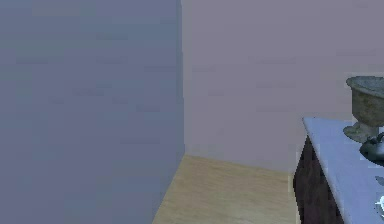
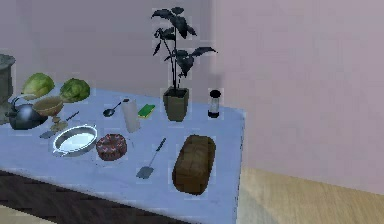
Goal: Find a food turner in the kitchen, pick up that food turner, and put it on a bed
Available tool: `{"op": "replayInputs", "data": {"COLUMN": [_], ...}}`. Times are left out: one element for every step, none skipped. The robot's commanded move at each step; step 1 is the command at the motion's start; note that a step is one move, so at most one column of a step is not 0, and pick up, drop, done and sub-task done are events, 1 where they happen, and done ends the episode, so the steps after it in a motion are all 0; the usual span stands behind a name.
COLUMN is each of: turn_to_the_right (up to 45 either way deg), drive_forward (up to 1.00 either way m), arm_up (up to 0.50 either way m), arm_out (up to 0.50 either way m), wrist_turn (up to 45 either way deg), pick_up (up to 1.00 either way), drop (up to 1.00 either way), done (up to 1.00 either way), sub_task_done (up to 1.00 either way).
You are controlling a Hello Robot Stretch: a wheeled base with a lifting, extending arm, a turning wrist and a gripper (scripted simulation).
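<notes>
Loaf (image 2: pixel 194 163) at table (image 2: pixel 225 125) near edge; food turner (image 2: pixel 152 160) just beside loaf, parallel to it, blade nearest edge, handle toward potted plant (image 2: pixel 176 100). Fingers' state: cannot tell.

A pale blue tabletop (image 2: pixel 226 128) carries a crowd of things. A food turner (image 2: pixel 153 160) lies flat near the front edge, between a round brown lump (image 2: pixel 111 148) and a dark loaf of bread (image 2: pixel 194 163). Behind it stand a white roll (image 2: pixel 131 117), a potted plant (image 2: pixel 177 62) and a small dark shaker (image 2: pixel 214 102). Toward the view's left are a metal dish (image 2: pixel 75 139), a dark kettle (image 2: pixel 25 116) and two green lettuces (image 2: pixel 38 85) (image 2: pixel 75 90). A pinkish wall (image 2: pixel 300 70) rises behind.
</notes>
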Motion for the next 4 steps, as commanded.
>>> {"op": "replayInputs", "data": {"turn_to_the_right": [0.0, 0.0, 0.0, 0.0], "drive_forward": [0.0, 0.0, 0.0, 0.0], "arm_up": [0.5, 0.24, 0.0, 0.0], "arm_out": [0.0, 0.0, 0.4, 0.0], "wrist_turn": [0.0, 0.0, 0.0, 45.0], "pick_up": [0.0, 0.0, 0.0, 0.0], "drop": [0.0, 0.0, 0.0, 0.0], "done": [0.0, 0.0, 0.0, 0.0], "sub_task_done": [0.0, 0.0, 0.0, 0.0]}}
